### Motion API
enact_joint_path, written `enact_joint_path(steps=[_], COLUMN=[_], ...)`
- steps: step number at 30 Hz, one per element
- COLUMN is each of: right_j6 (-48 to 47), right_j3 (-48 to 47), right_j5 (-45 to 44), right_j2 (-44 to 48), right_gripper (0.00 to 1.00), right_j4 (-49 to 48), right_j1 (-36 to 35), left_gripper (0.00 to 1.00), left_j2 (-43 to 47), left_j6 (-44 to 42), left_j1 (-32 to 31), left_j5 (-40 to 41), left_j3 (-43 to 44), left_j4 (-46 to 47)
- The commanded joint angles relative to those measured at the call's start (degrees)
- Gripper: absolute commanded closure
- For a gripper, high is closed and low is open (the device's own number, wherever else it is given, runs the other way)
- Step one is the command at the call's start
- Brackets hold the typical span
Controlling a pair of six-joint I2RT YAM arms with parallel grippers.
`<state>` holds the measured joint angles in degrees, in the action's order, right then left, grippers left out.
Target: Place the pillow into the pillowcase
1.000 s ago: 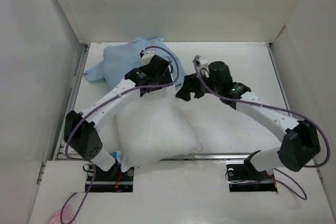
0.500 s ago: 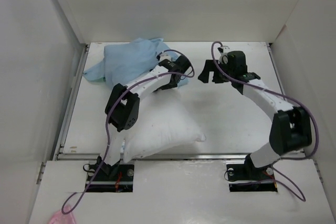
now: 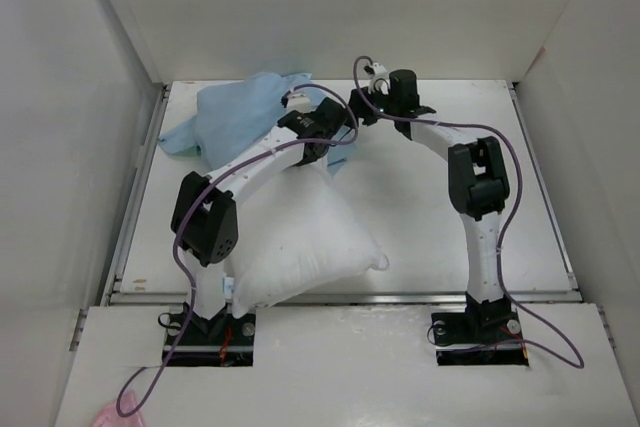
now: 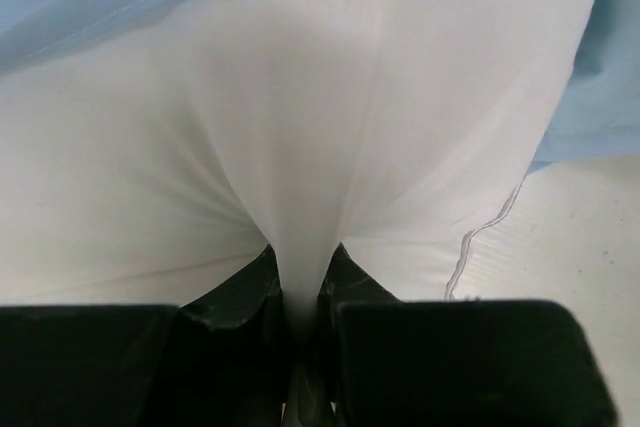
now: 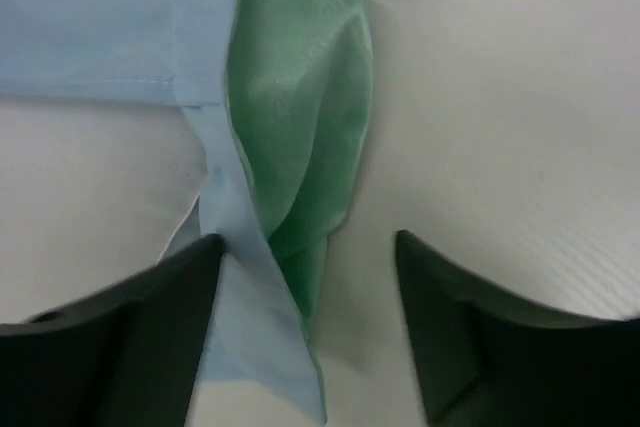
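The plump white pillow (image 3: 300, 237) lies on the near left of the table, and its far corner is bunched between my left gripper's (image 3: 330, 152) jaws. In the left wrist view that gripper (image 4: 300, 282) is shut on a pinched fold of the pillow (image 4: 300, 97). The light blue pillowcase (image 3: 235, 112) lies crumpled at the back left. My right gripper (image 3: 355, 112) hangs at its right edge. It (image 5: 308, 247) stands open, with the pillowcase's blue edge (image 5: 250, 297) and mint-green inner side (image 5: 300, 97) lying between the fingers.
White walls close in the white table (image 3: 440, 227) on the left, back and right. Purple cables loop over both arms. A metal rail (image 3: 420, 297) runs along the table's near edge. A pink scrap (image 3: 112, 412) lies on the near shelf at left.
My left gripper reached to the pillow's far corner and closed on it. The right arm swung back and left, bringing its open gripper to the pillowcase's edge. The pillow shifted slightly.
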<state>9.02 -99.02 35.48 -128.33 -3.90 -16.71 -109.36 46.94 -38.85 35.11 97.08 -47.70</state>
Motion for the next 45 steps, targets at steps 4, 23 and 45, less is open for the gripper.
enact_joint_path(steps=[4, 23, 45], right_j6=[-0.1, 2.1, -10.6], right_j3=[-7.0, 58.7, 41.0], right_j5=[12.0, 1.7, -32.8], right_j2=[-3.9, 53.7, 50.0], right_gripper=[0.78, 1.00, 0.21], right_j4=[-5.7, 6.5, 8.9], right_j1=[-4.5, -8.4, -18.7], left_gripper=[1.00, 1.00, 0.00], left_j2=[1.4, -7.2, 25.4], left_j6=[-2.6, -1.7, -27.8], left_j1=[2.6, 13.5, 2.6], left_j5=[2.6, -1.5, -11.6], left_j3=[3.1, 6.8, -23.6], left_j4=[2.2, 9.8, 21.9])
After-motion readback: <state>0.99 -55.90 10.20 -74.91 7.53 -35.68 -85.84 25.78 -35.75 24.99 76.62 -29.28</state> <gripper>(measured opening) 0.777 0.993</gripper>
